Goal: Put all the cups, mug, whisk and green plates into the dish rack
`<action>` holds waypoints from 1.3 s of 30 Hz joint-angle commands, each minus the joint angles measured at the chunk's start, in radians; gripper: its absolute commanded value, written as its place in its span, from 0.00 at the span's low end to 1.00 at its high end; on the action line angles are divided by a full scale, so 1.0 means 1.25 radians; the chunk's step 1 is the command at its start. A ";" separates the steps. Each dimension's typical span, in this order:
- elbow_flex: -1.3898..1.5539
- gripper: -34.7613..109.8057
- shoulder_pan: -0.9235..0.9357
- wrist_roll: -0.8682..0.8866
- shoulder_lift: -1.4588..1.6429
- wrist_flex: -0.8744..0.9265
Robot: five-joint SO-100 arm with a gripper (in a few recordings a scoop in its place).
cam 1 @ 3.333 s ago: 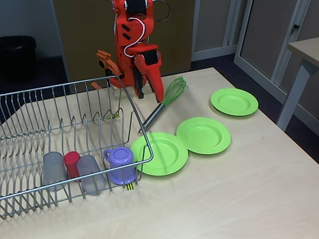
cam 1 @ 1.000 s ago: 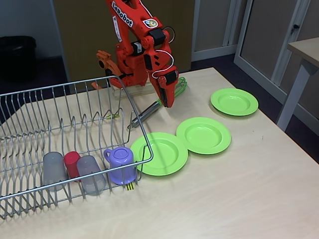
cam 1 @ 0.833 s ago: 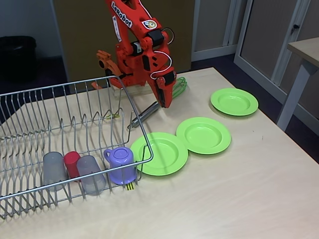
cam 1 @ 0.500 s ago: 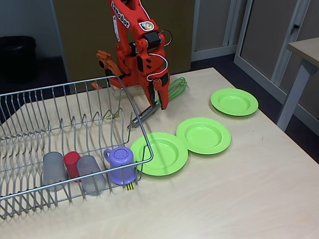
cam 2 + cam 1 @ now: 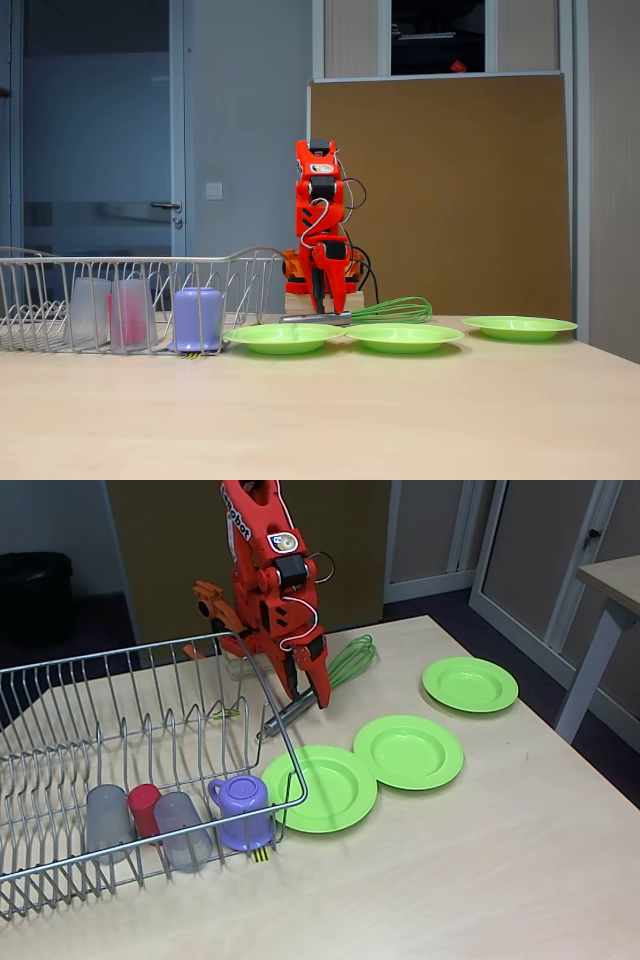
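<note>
Tumblers: three, namely two grey cups (image 5: 108, 823) (image 5: 182, 830) and one red cup (image 5: 144, 807). Mug (image 5: 243, 812): one, lilac. Green plates: three (image 5: 320, 788) (image 5: 408, 751) (image 5: 470, 684). Whisk (image 5: 325, 681): one. Dish rack (image 5: 120, 740): one. Robot arm (image 5: 265, 570): one, orange.

a pale wood-grain surface (image 5: 480, 880) carried the dish rack (image 5: 60, 770) left of the hand (image 5: 308, 692) in this fixed view, the whisk (image 5: 320, 685) beneath it, and three green plates (image 5: 409, 751) nearer the camera and to its right.
</note>
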 commanded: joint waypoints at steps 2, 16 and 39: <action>0.027 0.39 0.005 -0.016 -0.007 -0.042; 0.031 0.38 0.000 0.002 -0.065 -0.103; 0.043 0.31 -0.080 0.151 -0.245 -0.309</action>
